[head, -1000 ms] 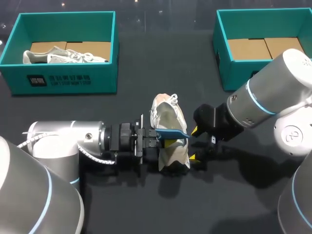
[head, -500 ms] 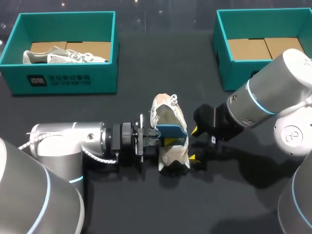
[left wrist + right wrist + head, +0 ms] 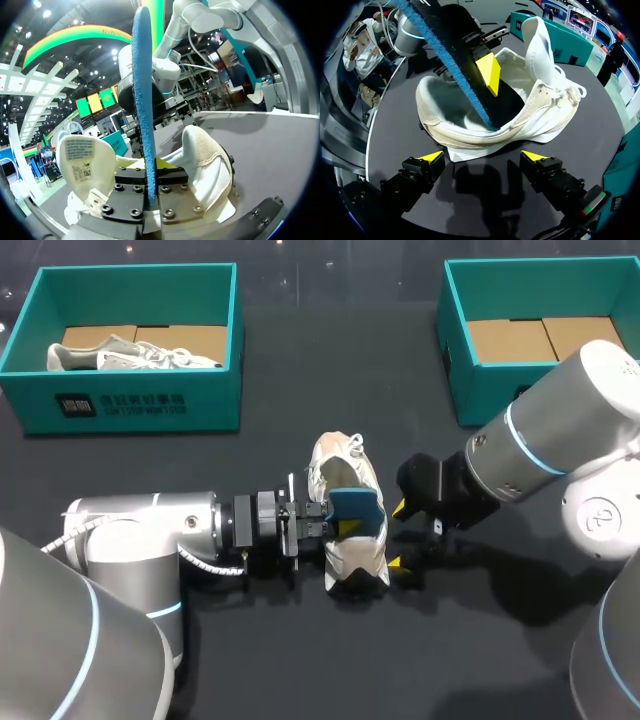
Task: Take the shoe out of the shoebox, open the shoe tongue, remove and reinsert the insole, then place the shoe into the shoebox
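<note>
A white shoe (image 3: 335,468) lies on the black table's middle, its tongue (image 3: 82,160) folded back. My left gripper (image 3: 325,520) comes in from the shoe's left side and is shut on a blue insole (image 3: 357,508). The insole (image 3: 450,55) stands on edge, and its lower end reaches down into the shoe (image 3: 540,110). In the left wrist view the insole (image 3: 142,90) rises straight up from between the left gripper (image 3: 150,180). My right gripper (image 3: 400,535) stands open just right of the shoe, its yellow tips (image 3: 432,156) apart and holding nothing.
A teal shoebox (image 3: 130,405) at the back left holds a second pale shoe (image 3: 130,355). Another teal shoebox (image 3: 460,360) at the back right shows only its cardboard floor. Bare black table lies in front of the shoe.
The left gripper has shifted slightly right, come down and turned, so the insole has gone deeper into the shoe's opening. The right arm has kept still.
</note>
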Controlling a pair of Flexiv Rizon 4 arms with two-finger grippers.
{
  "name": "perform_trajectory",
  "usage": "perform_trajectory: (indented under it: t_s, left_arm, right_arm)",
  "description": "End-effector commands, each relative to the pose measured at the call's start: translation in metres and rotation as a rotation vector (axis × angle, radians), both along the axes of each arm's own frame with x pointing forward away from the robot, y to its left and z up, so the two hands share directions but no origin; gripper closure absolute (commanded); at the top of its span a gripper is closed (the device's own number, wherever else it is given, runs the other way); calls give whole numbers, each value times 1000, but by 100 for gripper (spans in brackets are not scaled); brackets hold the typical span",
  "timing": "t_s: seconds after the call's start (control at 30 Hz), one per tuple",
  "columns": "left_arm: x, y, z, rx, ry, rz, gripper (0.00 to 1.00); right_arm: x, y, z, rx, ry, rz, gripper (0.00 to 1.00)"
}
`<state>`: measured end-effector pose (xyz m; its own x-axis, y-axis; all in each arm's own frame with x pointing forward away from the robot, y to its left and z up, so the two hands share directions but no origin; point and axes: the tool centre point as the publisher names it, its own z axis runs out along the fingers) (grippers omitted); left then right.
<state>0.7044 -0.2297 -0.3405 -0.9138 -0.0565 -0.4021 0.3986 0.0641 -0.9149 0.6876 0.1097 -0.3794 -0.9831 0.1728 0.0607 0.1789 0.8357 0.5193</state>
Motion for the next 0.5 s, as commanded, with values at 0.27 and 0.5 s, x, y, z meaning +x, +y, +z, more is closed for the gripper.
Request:
perform_trajectory:
  t_s: [0.27,0.5]
  left_arm:
    - [-2,1,10,-8,-27,6,70]
    - [-6,-1,22,15,-47,9,75]
  right_arm:
    - [-2,-1,1,0,-2,-1,0]
    - [-2,-1,1,0,-2,-1,0]
